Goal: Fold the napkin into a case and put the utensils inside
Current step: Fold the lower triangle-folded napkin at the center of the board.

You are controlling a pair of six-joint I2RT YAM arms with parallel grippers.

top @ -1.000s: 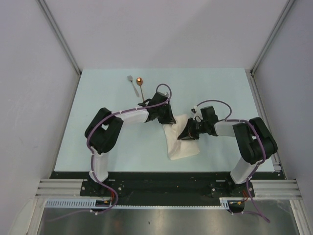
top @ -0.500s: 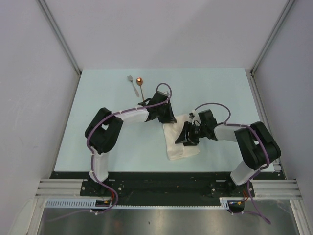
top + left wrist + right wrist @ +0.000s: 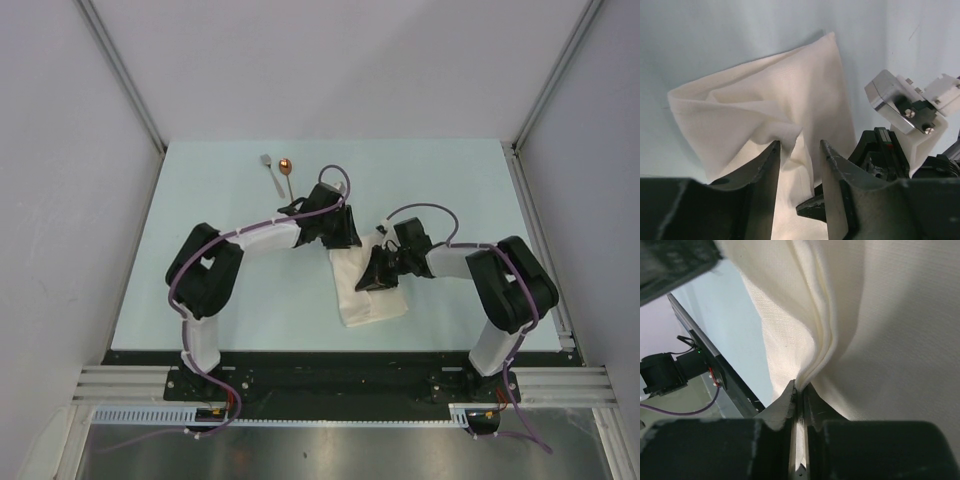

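Seen from above, both wrists hide their own tips over the napkin (image 3: pixel 372 300), which lies folded and rumpled in the middle of the desk (image 3: pixel 220 290); only the wrist cameras show the grips. The left fingers (image 3: pixel 765 172) stand apart with a raised crease of cloth between them, not squeezed (the right arm's black housing crowds in just beside). The right fingers (image 3: pixel 784 409) are pressed together on a gathered fold of napkin. The fork (image 3: pixel 270 172) and spoon (image 3: pixel 286 167) lie side by side, well apart from the cloth, beyond the left arm.

Napkin (image 3: pixel 370 300) on table (image 3: pixel 267 268), near centre; fork (image 3: pixel 271 175) just left of spoon (image 3: pixel 287 175), both behind napkin, leftward.
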